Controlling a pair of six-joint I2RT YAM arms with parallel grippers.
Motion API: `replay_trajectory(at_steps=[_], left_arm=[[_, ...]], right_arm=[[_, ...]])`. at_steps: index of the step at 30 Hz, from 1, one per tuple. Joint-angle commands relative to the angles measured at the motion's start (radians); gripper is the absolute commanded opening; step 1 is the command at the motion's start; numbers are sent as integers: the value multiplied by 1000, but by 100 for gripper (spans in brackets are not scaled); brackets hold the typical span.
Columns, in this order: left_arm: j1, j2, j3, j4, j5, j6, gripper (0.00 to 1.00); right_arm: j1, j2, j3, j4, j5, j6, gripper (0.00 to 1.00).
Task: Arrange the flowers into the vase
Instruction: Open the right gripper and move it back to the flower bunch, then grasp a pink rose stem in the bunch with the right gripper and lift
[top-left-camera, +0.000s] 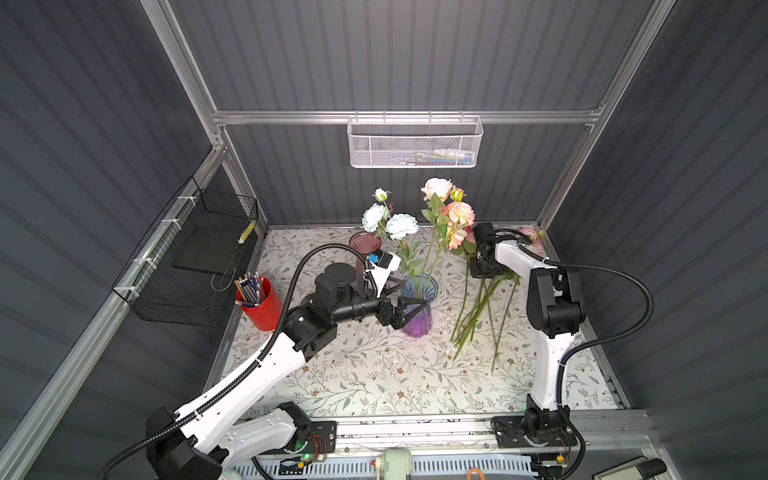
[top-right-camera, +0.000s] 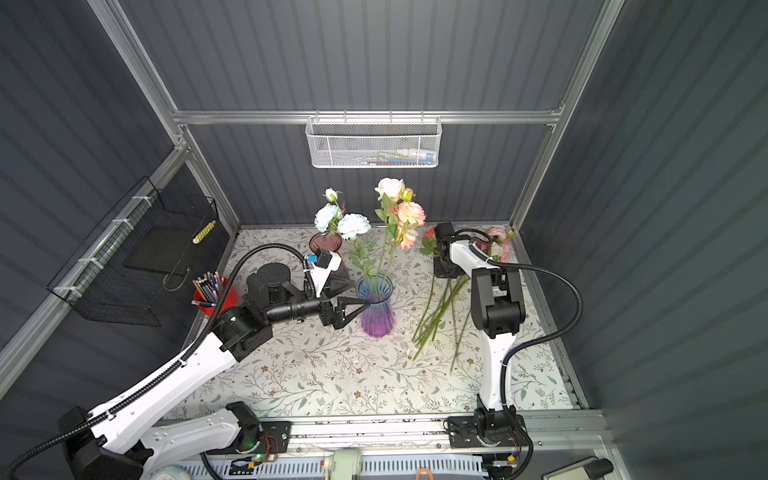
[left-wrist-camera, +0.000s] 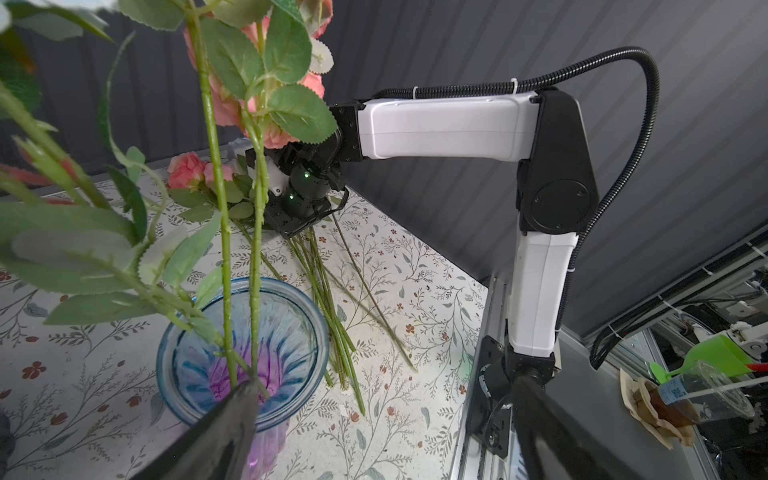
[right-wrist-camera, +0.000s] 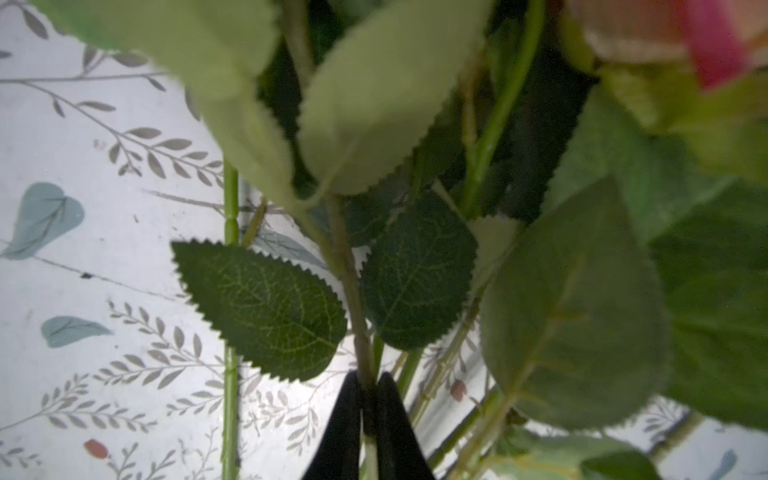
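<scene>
The flowers (top-left-camera: 481, 297) lie mostly in a pile on the table (top-left-camera: 374, 374), to the right of the blue-purple vase (top-left-camera: 417, 322), which holds several. The left gripper (top-left-camera: 415, 305) is wide open just beside the vase. The right gripper (right-wrist-camera: 369, 390) pinches one stem (right-wrist-camera: 351, 286) of the pile.

Rose head (right-wrist-camera: 640, 29) blurred, cut off; mesh basket (top-left-camera: 374, 145) contents indistinct.

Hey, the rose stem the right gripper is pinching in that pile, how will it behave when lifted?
Probably light: the stem is thin. The right gripper grips it among the leaves, so the long bare end may droop or swing. Its serrated leaves overlap the other stems in the pile, so it could drag neighbours along.
</scene>
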Motion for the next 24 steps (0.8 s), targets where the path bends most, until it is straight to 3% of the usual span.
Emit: replay_trajectory(at_steps=[1,13,24], left_arm=[[-5,3,15,-19,-7,25,96],[-5,-3,15,-21,-9,25,96],[-5,-16,10,-16,-21,27,96]], right_arm=[[-3,-13,14,-22,17,-8,8],[27,-221,-71,29,23,0,5],[51,-550,-314,297,32,36,3]])
